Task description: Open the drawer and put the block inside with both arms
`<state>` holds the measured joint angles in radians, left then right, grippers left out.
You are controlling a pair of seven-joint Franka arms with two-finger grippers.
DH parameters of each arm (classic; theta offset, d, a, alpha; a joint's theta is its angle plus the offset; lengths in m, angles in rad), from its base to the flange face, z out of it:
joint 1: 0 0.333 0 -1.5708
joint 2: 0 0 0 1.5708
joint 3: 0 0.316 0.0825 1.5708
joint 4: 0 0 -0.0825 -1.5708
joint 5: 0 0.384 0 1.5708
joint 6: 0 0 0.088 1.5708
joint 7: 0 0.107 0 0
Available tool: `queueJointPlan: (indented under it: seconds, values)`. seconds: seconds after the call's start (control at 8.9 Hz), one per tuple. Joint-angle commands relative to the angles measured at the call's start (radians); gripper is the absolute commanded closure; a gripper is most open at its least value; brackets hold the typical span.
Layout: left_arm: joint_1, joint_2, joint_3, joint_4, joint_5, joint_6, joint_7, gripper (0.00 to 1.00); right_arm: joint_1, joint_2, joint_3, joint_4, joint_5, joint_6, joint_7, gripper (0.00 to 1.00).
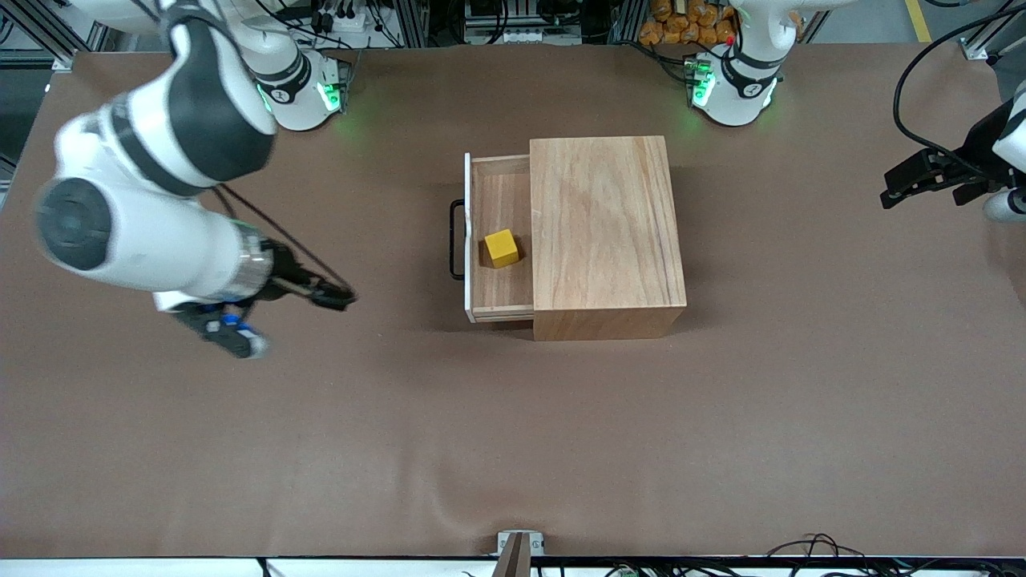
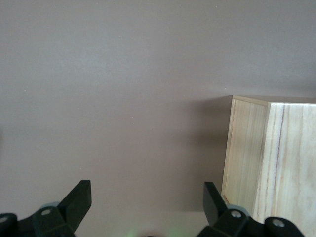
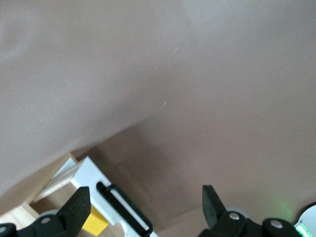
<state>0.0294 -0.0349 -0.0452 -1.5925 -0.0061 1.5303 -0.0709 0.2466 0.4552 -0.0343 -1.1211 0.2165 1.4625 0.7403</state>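
Observation:
The drawer stands pulled out of the light wooden box toward the right arm's end, with its white front panel and black wire handle. The yellow block lies inside the drawer. My right gripper is open and empty, over the bare table, apart from the handle. Its wrist view shows the gripper, the panel, the handle and the block. My left gripper is open and empty at the left arm's end. Its wrist view shows the gripper and the box.
The brown table cover spreads all around the box. The arms' green-lit bases stand along the table's edge farthest from the front camera. A black cable loops near the left arm.

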Motion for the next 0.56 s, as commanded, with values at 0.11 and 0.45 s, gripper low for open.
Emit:
queueJointPlan:
  seconds: [0.11, 0.45]
  values:
    - [0.014, -0.046, -0.018, -0.024, 0.003, 0.002, 0.013, 0.00, -0.110, -0.114, -0.063, 0.026, -0.028, -0.132, -0.329, 0.00]
    - [0.015, -0.063, -0.021, -0.029, 0.001, 0.002, 0.014, 0.00, -0.093, -0.246, -0.167, 0.002, -0.230, -0.218, -0.868, 0.00]
